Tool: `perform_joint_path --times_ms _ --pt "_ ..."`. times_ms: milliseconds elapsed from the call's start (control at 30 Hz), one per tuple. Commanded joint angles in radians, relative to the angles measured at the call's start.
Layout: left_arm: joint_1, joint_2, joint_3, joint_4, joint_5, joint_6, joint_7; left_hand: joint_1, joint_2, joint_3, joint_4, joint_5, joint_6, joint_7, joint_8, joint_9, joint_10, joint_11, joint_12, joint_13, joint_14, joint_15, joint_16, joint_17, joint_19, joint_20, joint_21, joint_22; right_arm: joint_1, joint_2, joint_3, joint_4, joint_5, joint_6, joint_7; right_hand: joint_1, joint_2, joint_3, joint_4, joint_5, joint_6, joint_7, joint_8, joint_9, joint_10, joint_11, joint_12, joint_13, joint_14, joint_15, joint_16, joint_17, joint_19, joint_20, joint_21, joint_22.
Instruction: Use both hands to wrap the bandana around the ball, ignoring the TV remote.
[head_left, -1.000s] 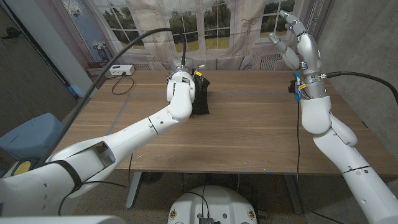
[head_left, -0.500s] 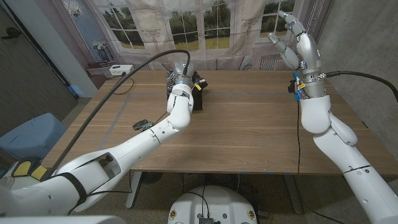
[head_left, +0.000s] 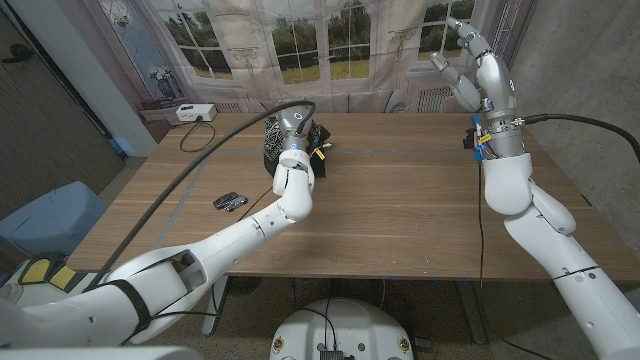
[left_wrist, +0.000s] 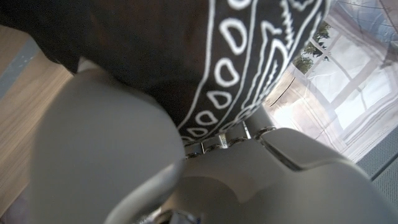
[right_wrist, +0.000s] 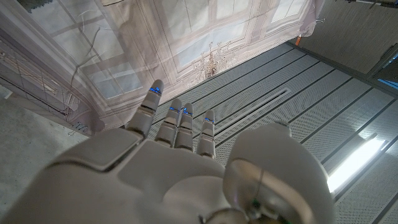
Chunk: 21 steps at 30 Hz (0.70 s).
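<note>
Left hand (head_left: 291, 130) reaches to the far edge of the tabletop (head_left: 400, 210), left of its middle, and is in against the bandana (head_left: 272, 140), a black cloth with white paisley print bunched into a lump there. Most of the lump is hidden behind the hand and wrist in the head view, dark cloth showing on both sides of it. In the left wrist view the bandana (left_wrist: 236, 56) sits right up against the palm side of the left hand (left_wrist: 205, 174); fingers are partly hidden by the cloth, so cannot tell if they hold it or just press on it. The ball can't be made out, hidden if it is inside the cloth. TV remote (head_left: 229, 201), small and dark, lies on the tabletop's left half, nearer the front edge than the bandana and well apart from it, beside the left forearm and not touching it. Right hand (head_left: 468, 62) is raised high above the far right corner of the tabletop, well clear of the surface, palm upright, fingers (head_left: 462, 28) spread wide and holding nothing. Right wrist view shows the palm side of the right hand (right_wrist: 161, 168) with fingers (right_wrist: 180, 124) straight and apart against window and ceiling. A white box (head_left: 192, 113) with a cable sits at the far left corner of the tabletop.
</note>
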Motion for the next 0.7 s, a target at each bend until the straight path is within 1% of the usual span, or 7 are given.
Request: perform_joint_path --times_ms 33,133,267,333,500,600,700 --pt "-0.026 -0.036 0.018 0.070 0.102 0.058 -0.200 0.087 0.254 0.105 0.088 -0.013 -0.107 -0.069 -0.076 -0.012 -0.061 -0.019 -0.097 -0.064 0.062 -0.262 -0.132 -0.116 0.002 -0.090 0.077 -0.018 -0.003 -0.005 -0.004 -0.014 -0.014 -0.006 -0.002 -0.004 0.000 -0.001 -0.003 0.004 0.005 0.000 -0.004 0.002 0.009 0.000 -0.002 0.000 0.009 -0.001 0.006 0.001 0.008 -0.003 -0.004 0.004" --pt "-0.042 -0.036 0.018 0.065 0.132 0.034 -0.325 -0.041 0.202 0.078 0.113 -0.024 -0.197 -0.127 -0.149 -0.036 -0.122 -0.027 -0.191 -0.119 -0.065 -0.240 -0.211 -0.218 -0.032 -0.034 0.037 -0.022 -0.006 -0.002 -0.005 -0.021 -0.022 -0.012 -0.005 -0.003 0.000 -0.001 -0.003 0.004 0.006 0.000 -0.004 0.002 0.010 -0.001 -0.002 0.000 0.008 -0.001 0.006 0.001 0.008 -0.003 -0.004 0.004" --pt "-0.050 -0.032 0.008 0.045 0.131 -0.013 -0.432 -0.173 0.160 0.034 0.146 -0.029 -0.348 -0.169 -0.257 -0.061 -0.241 -0.013 -0.298 -0.176 -0.246 -0.182 -0.223 -0.296 -0.131 0.021 -0.054 -0.025 -0.011 -0.001 -0.005 -0.028 -0.031 -0.013 -0.009 -0.003 0.000 -0.001 -0.003 0.005 0.006 0.000 -0.005 0.002 0.009 -0.002 -0.003 0.000 0.009 -0.001 0.006 0.000 0.009 -0.003 -0.005 0.004" --pt "-0.055 -0.033 0.007 0.043 0.140 -0.029 -0.478 -0.205 0.157 0.024 0.157 -0.027 -0.375 -0.180 -0.279 -0.065 -0.266 -0.010 -0.321 -0.188 -0.288 -0.168 -0.222 -0.313 -0.163 0.038 -0.083 -0.025 -0.012 -0.002 -0.005 -0.030 -0.032 -0.011 -0.009 -0.003 -0.001 -0.001 -0.004 0.005 0.006 0.000 -0.005 0.002 0.010 -0.002 -0.003 0.000 0.010 -0.002 0.006 -0.001 0.010 -0.002 -0.005 0.004" --pt "-0.068 -0.028 0.006 0.030 0.164 -0.077 -0.584 -0.357 0.154 -0.035 0.206 -0.013 -0.553 -0.214 -0.399 -0.078 -0.426 0.004 -0.430 -0.250 -0.515 -0.101 -0.225 -0.402 -0.372 0.125 -0.260 -0.025 -0.015 0.003 -0.007 -0.038 -0.042 -0.013 -0.015 -0.005 -0.001 -0.002 -0.003 0.005 0.006 -0.001 -0.005 0.002 0.011 -0.003 -0.003 0.000 0.013 -0.002 0.007 -0.001 0.011 -0.002 -0.005 0.004" --pt "-0.074 -0.021 0.009 0.020 0.189 -0.109 -0.635 -0.421 0.165 -0.056 0.227 -0.005 -0.646 -0.228 -0.420 -0.081 -0.519 -0.017 -0.450 -0.279 -0.642 -0.070 -0.227 -0.431 -0.515 0.209 -0.369 -0.024 -0.014 0.001 -0.009 -0.040 -0.046 -0.010 -0.014 -0.004 -0.001 -0.002 -0.003 0.005 0.007 -0.001 -0.006 0.002 0.013 -0.002 -0.003 0.000 0.016 -0.006 0.008 -0.002 0.012 -0.003 -0.006 0.004" --pt "-0.067 -0.015 0.000 0.001 0.197 -0.129 -0.645 -0.493 0.180 -0.077 0.251 -0.001 -0.757 -0.234 -0.424 -0.085 -0.630 -0.011 -0.454 -0.314 -0.755 -0.038 -0.226 -0.440 -0.643 0.246 -0.482 -0.021 -0.013 0.007 -0.013 -0.044 -0.051 -0.020 -0.014 -0.005 -0.001 -0.002 -0.003 0.006 0.007 0.000 -0.006 0.002 0.015 -0.002 -0.002 0.000 0.016 -0.008 0.008 -0.002 0.013 -0.003 -0.006 0.004"
